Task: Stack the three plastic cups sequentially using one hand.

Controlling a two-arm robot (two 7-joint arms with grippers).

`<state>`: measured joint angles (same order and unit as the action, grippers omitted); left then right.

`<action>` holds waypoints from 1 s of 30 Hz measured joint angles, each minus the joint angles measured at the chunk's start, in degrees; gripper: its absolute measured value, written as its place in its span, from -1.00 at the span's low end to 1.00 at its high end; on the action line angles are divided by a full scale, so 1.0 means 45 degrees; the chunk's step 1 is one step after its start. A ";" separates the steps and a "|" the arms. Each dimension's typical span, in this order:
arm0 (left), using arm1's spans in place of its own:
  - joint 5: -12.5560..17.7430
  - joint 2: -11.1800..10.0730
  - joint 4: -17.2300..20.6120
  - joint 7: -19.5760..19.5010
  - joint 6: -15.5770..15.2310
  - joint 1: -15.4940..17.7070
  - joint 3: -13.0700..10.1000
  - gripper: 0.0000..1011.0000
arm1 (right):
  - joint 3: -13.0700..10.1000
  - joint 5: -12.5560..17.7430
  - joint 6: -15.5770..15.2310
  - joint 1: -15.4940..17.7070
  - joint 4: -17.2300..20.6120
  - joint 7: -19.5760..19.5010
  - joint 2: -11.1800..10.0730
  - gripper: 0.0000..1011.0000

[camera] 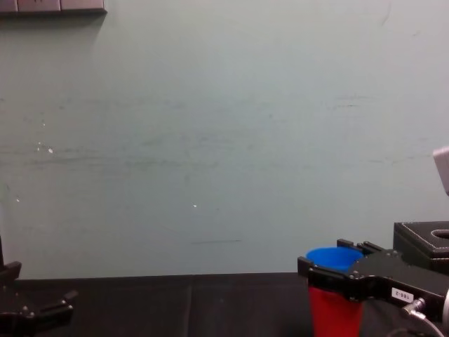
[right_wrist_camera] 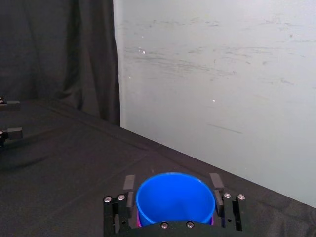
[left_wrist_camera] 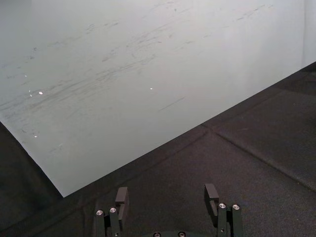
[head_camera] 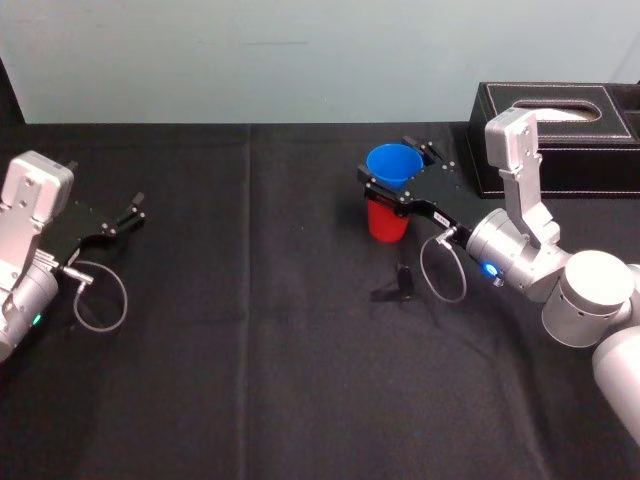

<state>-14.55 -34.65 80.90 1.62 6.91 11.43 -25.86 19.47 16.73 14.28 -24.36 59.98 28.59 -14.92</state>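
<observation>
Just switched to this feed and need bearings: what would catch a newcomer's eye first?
The bright blue tapered plastic cup stands out mid-table, framed by the open black two-jaw right gripper, with the red plastic cup directly beneath it. A black stitched box sits behind at right; the left gripper rests open at far left.

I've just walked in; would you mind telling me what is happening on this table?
The right gripper is open around the blue cup, which sits in the mouth of the red cup near the middle of the black table. In the right wrist view, a thin edge of what seems to be the purple cup shows around the blue one. The left gripper rests open at the table's left side.
</observation>
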 joint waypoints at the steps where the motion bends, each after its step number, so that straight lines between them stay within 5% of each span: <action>1: 0.0000 0.0000 0.0000 0.0000 0.0000 0.0000 0.0000 0.99 | 0.0000 0.0000 0.0000 0.0000 0.0001 0.0000 -0.0002 0.83; 10: 0.0000 0.0000 0.0000 0.0000 0.0000 0.0000 0.0000 0.99 | -0.0053 0.0021 -0.0051 0.0131 0.0338 -0.0037 -0.0058 0.99; 20: -0.0001 0.0000 0.0000 0.0000 0.0000 -0.0001 0.0000 0.99 | -0.0289 -0.0047 -0.1016 0.1116 0.2860 -0.0638 -0.0661 0.99; 30: 0.0000 0.0001 -0.0001 0.0000 0.0000 0.0000 -0.0001 0.99 | -0.0921 -0.0340 -0.2585 0.3367 0.6260 -0.2029 -0.1481 0.99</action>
<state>-14.55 -34.64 80.90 1.62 6.91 11.43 -25.87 15.32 15.21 2.65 -9.21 88.14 19.46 -21.59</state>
